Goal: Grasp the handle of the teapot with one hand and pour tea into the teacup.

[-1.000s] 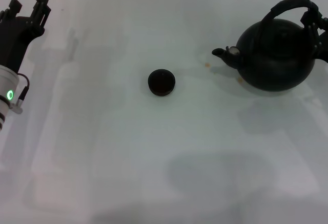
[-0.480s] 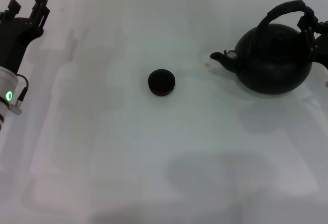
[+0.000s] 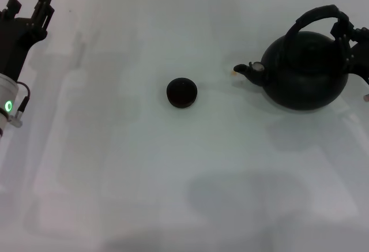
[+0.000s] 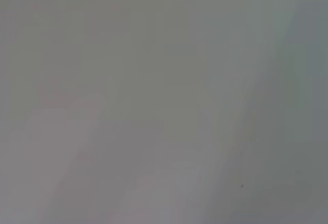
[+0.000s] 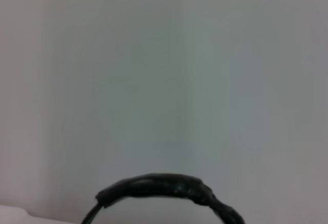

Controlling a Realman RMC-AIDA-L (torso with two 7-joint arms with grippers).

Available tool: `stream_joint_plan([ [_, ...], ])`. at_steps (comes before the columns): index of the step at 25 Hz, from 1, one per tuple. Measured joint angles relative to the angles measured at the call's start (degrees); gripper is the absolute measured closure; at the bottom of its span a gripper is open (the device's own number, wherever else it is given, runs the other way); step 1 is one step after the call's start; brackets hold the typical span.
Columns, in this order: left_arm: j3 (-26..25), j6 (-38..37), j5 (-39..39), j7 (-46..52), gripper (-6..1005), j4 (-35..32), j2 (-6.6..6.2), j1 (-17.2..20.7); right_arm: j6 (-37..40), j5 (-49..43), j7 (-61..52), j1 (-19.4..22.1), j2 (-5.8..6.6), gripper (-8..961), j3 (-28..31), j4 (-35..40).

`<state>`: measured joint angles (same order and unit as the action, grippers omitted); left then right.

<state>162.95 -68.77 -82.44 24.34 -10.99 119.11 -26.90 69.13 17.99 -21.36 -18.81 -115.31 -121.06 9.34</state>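
The large black teapot (image 3: 305, 73) hangs a little above the table at the right of the head view, its spout (image 3: 245, 70) pointing left toward the teacup. My right gripper (image 3: 349, 36) is shut on the right end of the arched black handle (image 3: 311, 17). The handle also shows in the right wrist view (image 5: 164, 188). The tiny black teacup (image 3: 181, 92) stands at the table's middle, well left of the spout. No tea stream shows. My left gripper (image 3: 29, 12) is parked at the far left, open and empty.
The white table (image 3: 173, 165) spreads around the cup. The teapot's faint shadow (image 3: 302, 134) lies below it. A small brownish spot (image 3: 233, 73) sits on the table by the spout. The left wrist view shows only blank table.
My right gripper has carried the teapot slightly down and to the left, spout nearer the teacup. The teacup and the left arm have stayed in place.
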Motion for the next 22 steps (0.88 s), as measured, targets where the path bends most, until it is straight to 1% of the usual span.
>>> stream_joint_plan([
  [7, 0.00, 0.04, 0.04, 0.06, 286, 0.00, -0.02, 0.10, -0.19, 0.23, -3.21, 0.08, -0.07, 818, 0.31, -0.20],
  [12, 0.00, 0.05, 0.07, 0.09, 286, 0.00, -0.02, 0.23, -0.25, 0.26, -5.33, 0.38, -0.09, 614, 0.13, -0.22],
  [18, 0.00, 0.04, 0.09, 0.10, 285, 0.00, -0.07, 0.16, 1.08, 0.34, -6.39, 2.81, -0.09, 376, 0.41, 0.29],
  [22, 0.00, 0.04, 0.09, 0.08, 285, 0.00, -0.11, 0.04, 7.06, 0.66, -6.59, 5.64, -0.09, 205, 0.67, -0.14],
])
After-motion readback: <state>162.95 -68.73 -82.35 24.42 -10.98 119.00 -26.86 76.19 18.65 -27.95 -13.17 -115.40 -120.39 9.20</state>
